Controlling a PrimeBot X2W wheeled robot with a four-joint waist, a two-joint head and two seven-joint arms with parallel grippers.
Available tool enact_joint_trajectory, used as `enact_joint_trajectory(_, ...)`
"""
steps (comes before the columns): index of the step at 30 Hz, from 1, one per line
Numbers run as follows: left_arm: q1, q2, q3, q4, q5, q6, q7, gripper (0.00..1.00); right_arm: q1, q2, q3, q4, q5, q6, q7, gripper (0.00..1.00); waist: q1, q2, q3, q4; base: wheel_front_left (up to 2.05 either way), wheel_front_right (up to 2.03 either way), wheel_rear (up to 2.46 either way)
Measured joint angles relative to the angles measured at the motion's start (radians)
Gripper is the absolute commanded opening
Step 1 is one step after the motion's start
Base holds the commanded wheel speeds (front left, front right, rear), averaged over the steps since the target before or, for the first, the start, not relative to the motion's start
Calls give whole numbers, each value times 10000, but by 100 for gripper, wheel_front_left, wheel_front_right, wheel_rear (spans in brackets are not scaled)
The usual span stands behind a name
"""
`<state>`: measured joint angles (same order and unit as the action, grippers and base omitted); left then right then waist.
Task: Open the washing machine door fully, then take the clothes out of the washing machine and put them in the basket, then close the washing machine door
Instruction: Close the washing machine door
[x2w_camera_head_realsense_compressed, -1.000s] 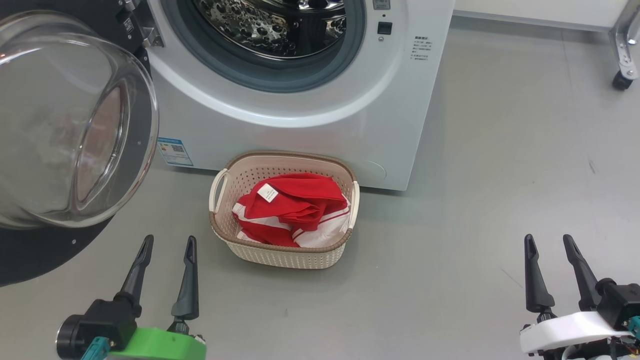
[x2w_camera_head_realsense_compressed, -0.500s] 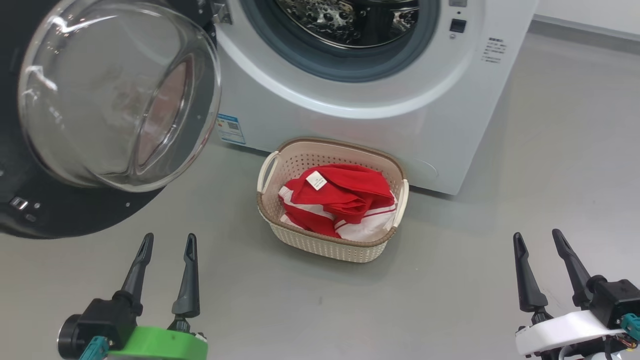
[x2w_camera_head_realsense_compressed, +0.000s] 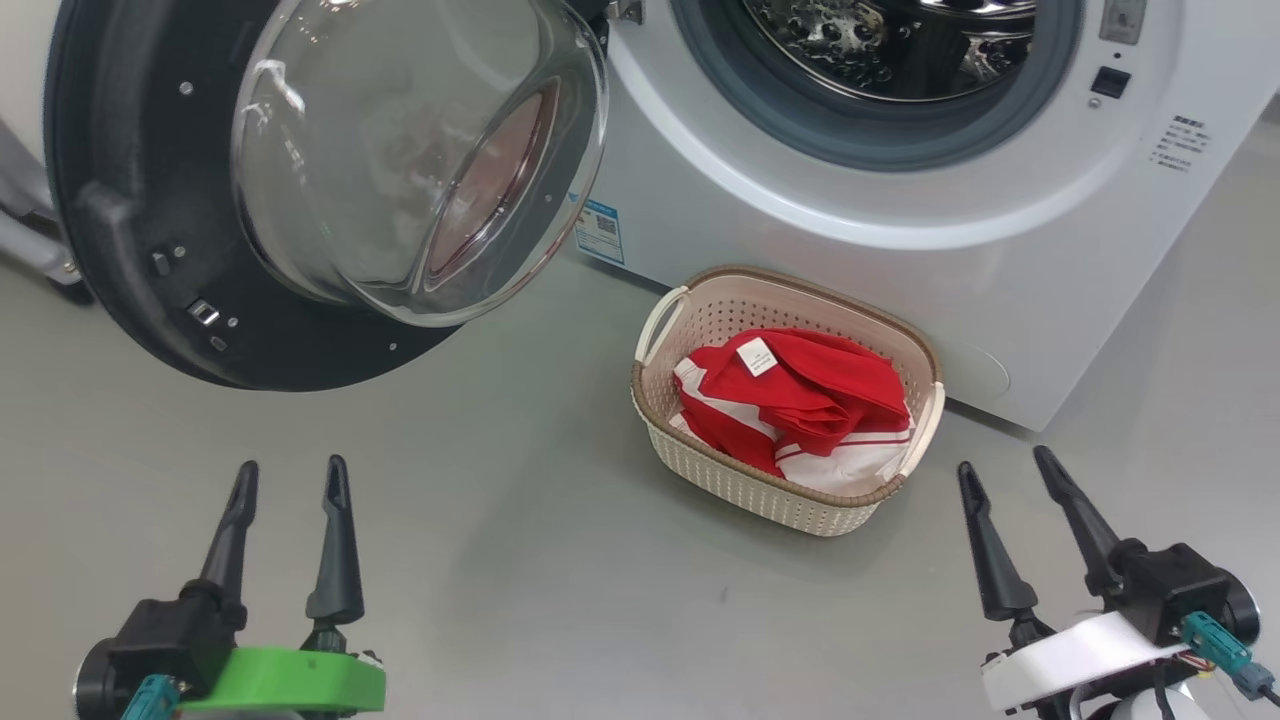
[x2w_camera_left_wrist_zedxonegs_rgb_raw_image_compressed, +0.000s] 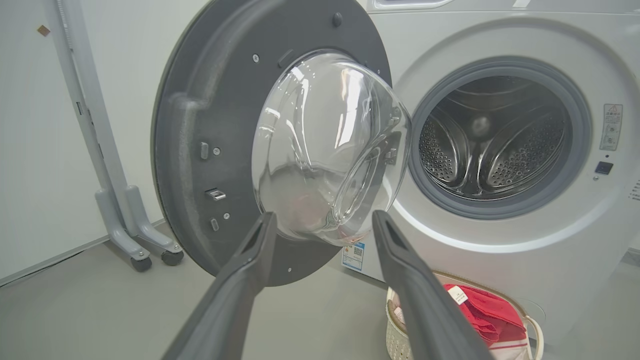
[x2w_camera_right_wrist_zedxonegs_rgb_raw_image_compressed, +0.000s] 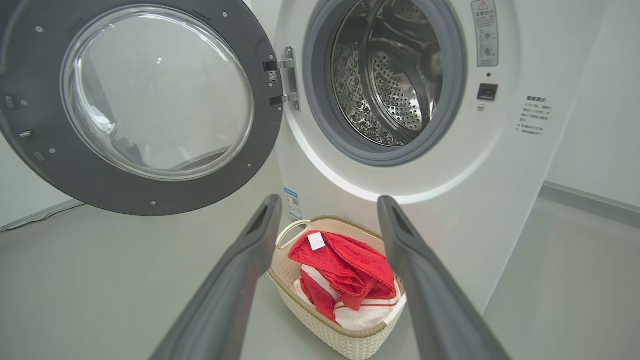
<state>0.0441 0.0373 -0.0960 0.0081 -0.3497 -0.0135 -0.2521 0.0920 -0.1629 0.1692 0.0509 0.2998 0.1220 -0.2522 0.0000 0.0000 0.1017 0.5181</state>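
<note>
There is one big white front-loading washing machine (x2w_camera_head_realsense_compressed: 900, 220) with a grey rubber seal, standing on the grey floor (x2w_camera_head_realsense_compressed: 500, 560). With it are one door, one basket and two hands.

The large round washing machine door (x2w_camera_head_realsense_compressed: 130, 250) has a wide black rim around a bulging clear glass bowl. It stands swung wide open at the machine's left side, hinged beside the opening, with the bowl facing outward.

The small cream perforated plastic basket (x2w_camera_head_realsense_compressed: 760, 480), with its brown woven-look rim, sits on the floor just in front of the machine's lower front panel. The bright red clothes with white stripes (x2w_camera_head_realsense_compressed: 830, 390) are heaped in it, one white label tag (x2w_camera_head_realsense_compressed: 757, 356) on top. How many garments are in the heap cannot be told.

The left hand (x2w_camera_head_realsense_compressed: 291, 463) hangs in front of the machine's open door, its fingers spread wide, grasping and touching nothing. The right hand (x2w_camera_head_realsense_compressed: 1003, 460) hangs in front of the machine's right corner, near the basket, equally spread and free.
</note>
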Motion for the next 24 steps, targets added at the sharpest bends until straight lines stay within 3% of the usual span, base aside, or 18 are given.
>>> enact_joint_trajectory(6,246,2,257,-201,0,92,0,100,-363,-69,405,109,-6,2,0,100,0,0,24,322,0,0,0)
enact_joint_trajectory(24,490,0,487,-669,-79,364,0,100,-756,-249,846,535,169,2,0,100,0,0,19,379,0,0,0)
